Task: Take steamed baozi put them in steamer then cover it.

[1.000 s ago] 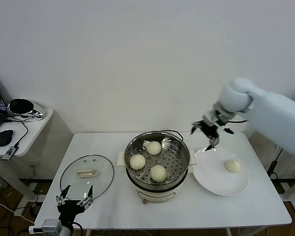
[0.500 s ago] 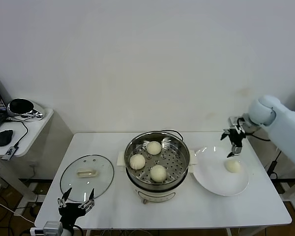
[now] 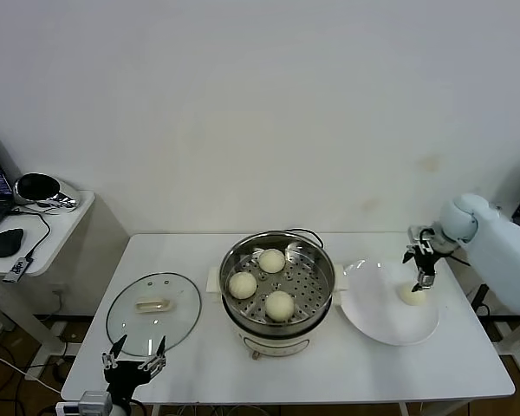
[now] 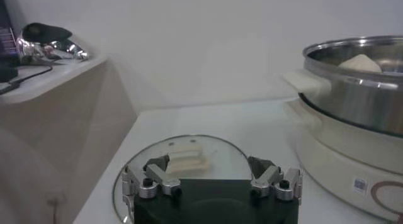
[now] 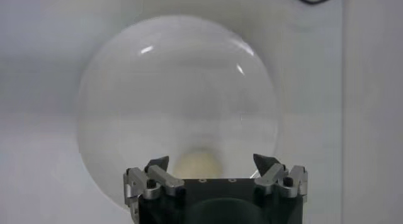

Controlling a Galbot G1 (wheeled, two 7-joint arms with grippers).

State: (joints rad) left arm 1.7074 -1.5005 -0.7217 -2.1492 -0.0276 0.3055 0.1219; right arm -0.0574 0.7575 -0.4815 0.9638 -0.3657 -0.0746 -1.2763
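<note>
At the near left edge of the tabletop (image 3: 373,368), the left pincer (image 3: 135,362) waits spread and empty while the right goes for the last bun.

Near to far: the left pincer is parked just short of the glass cover (image 3: 152,313), which lies flat beside the pot, likely left off so the basket stays open for loading. In the middle, the steamer (image 3: 278,279) holds 3 steamed baozi (image 3: 279,304). To the right, the white plate (image 3: 384,322) carries the 4th baozi (image 3: 412,294). The right pincer (image 3: 424,276), spread wide and holding nothing, hangs just over that bun, fingers pointing down, apparently lined up to straddle it. A black cable (image 3: 296,232) trails behind the pot.
</note>
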